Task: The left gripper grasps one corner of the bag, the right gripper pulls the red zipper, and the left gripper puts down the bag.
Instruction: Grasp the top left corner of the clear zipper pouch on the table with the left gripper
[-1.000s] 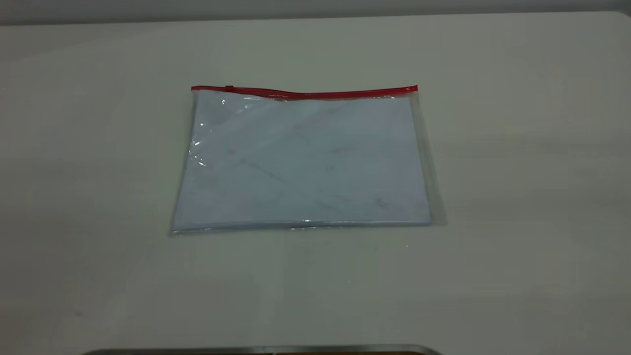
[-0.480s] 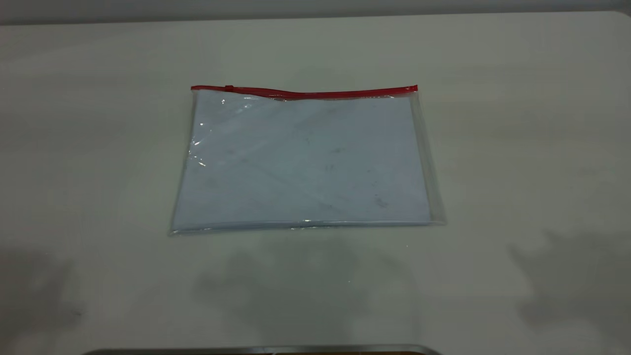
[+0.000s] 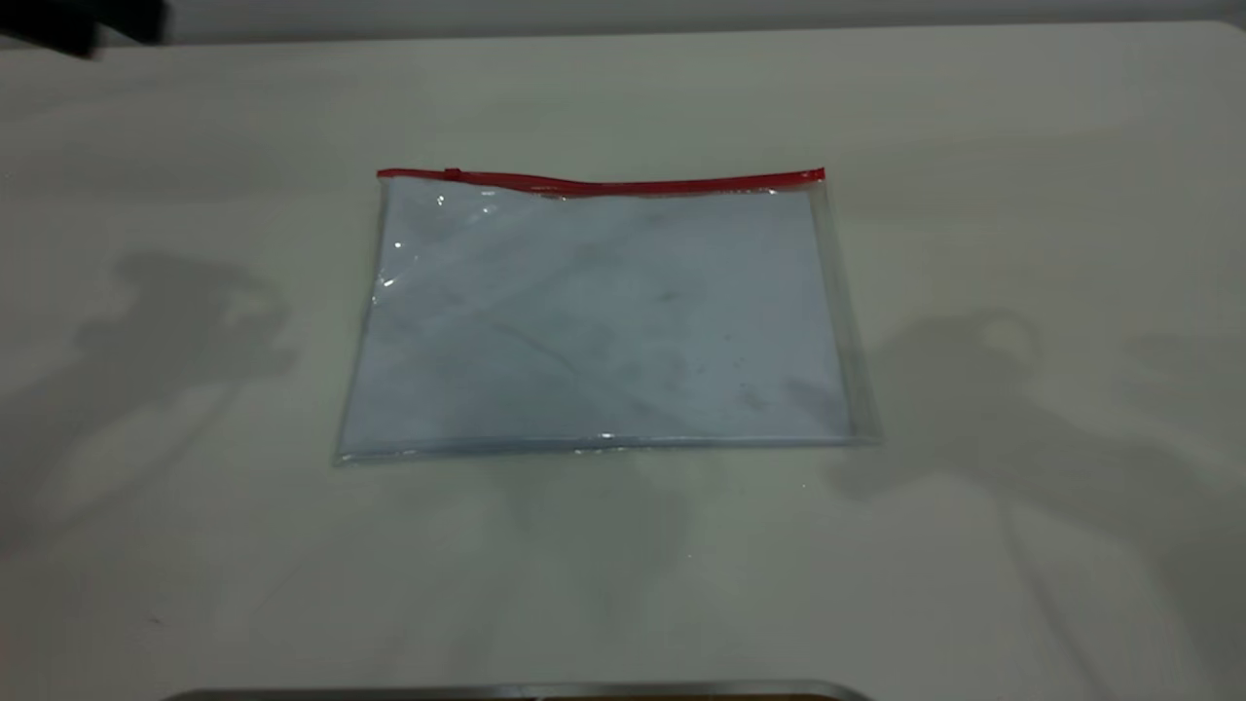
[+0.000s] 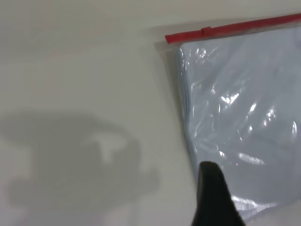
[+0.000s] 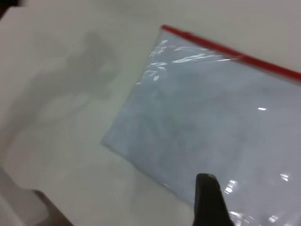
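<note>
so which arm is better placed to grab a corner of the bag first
Left, probably. Its wrist view looks at the bag's corner where the red zipper ends, beside the slider, and a left gripper fingertip shows over the near edge. The right wrist view shows a different corner.

Arm shadows now flanking the bag (image 3: 604, 316).

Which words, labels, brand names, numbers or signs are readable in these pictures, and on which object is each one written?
None can be read.
The bag: only faint grey marks on the pale paper inside, too blurred to tell whether they are writing.
The red zipper: plain, no print visible.
The table: plain, only shadows.
The gripper fingers seen in the wrist views: plain black, no label.
</note>
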You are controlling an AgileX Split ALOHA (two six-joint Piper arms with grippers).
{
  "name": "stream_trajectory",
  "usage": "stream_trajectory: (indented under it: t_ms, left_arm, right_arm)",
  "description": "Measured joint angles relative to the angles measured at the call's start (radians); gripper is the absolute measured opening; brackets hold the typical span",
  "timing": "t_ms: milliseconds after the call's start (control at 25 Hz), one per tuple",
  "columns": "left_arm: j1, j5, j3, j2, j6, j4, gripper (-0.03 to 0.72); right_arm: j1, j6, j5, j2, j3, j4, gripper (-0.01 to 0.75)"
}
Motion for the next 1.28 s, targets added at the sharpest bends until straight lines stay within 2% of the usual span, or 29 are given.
stream_trajectory:
  t_ms: [200, 400, 680, 800, 1160, 1280]
  left_arm:
    - [0.000, 0.079, -0.226, 0.282, 0.023, -0.019, 0.568]
    - [0.000, 0.096, -0.380, 0.443, 0.045, -0.047, 0.585]
    - [0.000, 0.204, -0.556, 0.685, 0.242, -0.311, 0.587]
    - [0.000, 0.230, -0.605, 0.759, 0.299, -0.379, 0.587]
    - [-0.025, 0.246, -0.651, 0.854, 0.354, -0.421, 0.585]
    - [-0.039, 0.246, -0.651, 0.855, 0.386, -0.422, 0.537]
  right_arm:
    - [0.037, -0.007, -0.004, 0.101, -0.078, 0.013, 0.505]
    - [0.037, -0.007, -0.017, 0.120, -0.101, 0.018, 0.505]
    - [0.037, -0.007, -0.028, 0.121, -0.101, 0.021, 0.504]
    - [0.037, -0.007, -0.029, 0.121, -0.101, 0.021, 0.504]
    - [0.037, -0.008, -0.029, 0.121, -0.101, 0.022, 0.504]
    - [0.037, -0.008, -0.030, 0.121, -0.101, 0.022, 0.504]
